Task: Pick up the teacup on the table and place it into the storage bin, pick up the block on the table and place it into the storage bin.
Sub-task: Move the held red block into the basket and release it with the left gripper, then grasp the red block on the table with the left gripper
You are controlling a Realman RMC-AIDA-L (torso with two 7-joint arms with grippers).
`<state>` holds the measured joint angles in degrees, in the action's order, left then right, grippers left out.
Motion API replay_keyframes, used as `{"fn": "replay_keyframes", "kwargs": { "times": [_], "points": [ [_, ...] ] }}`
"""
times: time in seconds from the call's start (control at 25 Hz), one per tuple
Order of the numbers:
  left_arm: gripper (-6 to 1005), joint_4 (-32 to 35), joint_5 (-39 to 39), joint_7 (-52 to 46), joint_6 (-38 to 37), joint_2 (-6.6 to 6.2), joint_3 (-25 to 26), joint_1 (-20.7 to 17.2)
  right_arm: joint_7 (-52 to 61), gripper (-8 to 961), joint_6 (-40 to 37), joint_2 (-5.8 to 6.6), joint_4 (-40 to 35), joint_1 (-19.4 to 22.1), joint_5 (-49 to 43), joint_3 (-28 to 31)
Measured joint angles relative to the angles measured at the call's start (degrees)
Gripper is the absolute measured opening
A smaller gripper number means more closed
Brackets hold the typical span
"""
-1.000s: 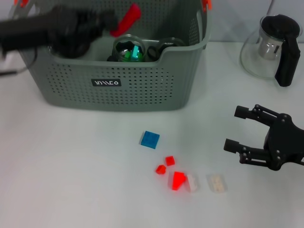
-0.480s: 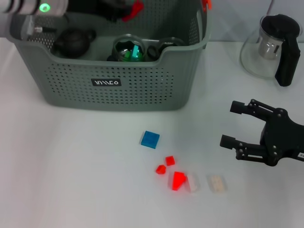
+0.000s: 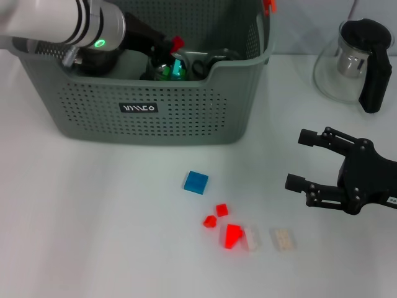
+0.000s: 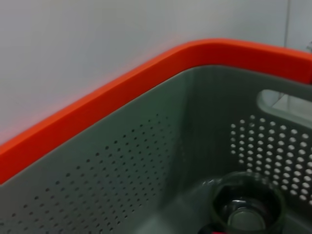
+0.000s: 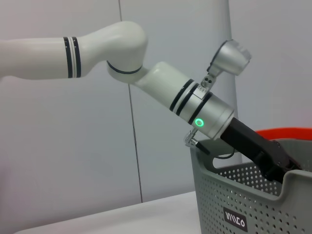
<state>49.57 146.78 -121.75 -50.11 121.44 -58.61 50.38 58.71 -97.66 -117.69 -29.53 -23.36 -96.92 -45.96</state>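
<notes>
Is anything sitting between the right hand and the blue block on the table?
Nothing visible does. The right hand, open, hovers beside the blue block, with only bare table between them; the red pieces lie nearer the camera.

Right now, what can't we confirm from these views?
- Left gripper: reaches into the storage bin; the bin wall hides its fingers in the right wrist view. The left wrist view shows none.
- Teacup: a glass cup lies among other dark items in the bin; cut off by the left wrist view's edge.
- Right gripper: open, beside the blue block.
</notes>
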Motion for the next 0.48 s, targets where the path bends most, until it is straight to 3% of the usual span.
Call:
{"fn": "replay_keyframes", "kwargs": {
  "times": [0.08, 0.24, 0.32, 0.4, 0.48],
  "points": [
    [193, 0.64, 3.09, -3.41, 1.49, 0.55, -0.51, 0.37, 0.00, 922, -0.04, 0.00, 0.00, -0.03, 0.00, 0.00],
    [195, 5.63, 1.95, -3.75, -0.06, 1.51, -0.12, -1.55, 0.00, 922, -0.08, 0.06, 0.00, -0.02, -0.06, 0.00],
    [289, 11.19, -0.40, -3.41, -1.60, 2.38, -0.15, -4.65, 0.00, 922, -0.09, 0.07, 0.00, 0.01, -0.07, 0.00],
    [383, 16.89, -6.40, -1.58, -4.02, 2.87, -0.44, -8.73, 0.00, 922, -0.09, 0.09, 0.00, 0.01, -0.05, 0.00],
    [471, 20.66, -18.33, 3.89, -9.55, 2.47, 0.53, -14.04, 0.00, 922, -0.08, 0.11, 0.00, 0.02, -0.04, 0.00]
  ]
}}
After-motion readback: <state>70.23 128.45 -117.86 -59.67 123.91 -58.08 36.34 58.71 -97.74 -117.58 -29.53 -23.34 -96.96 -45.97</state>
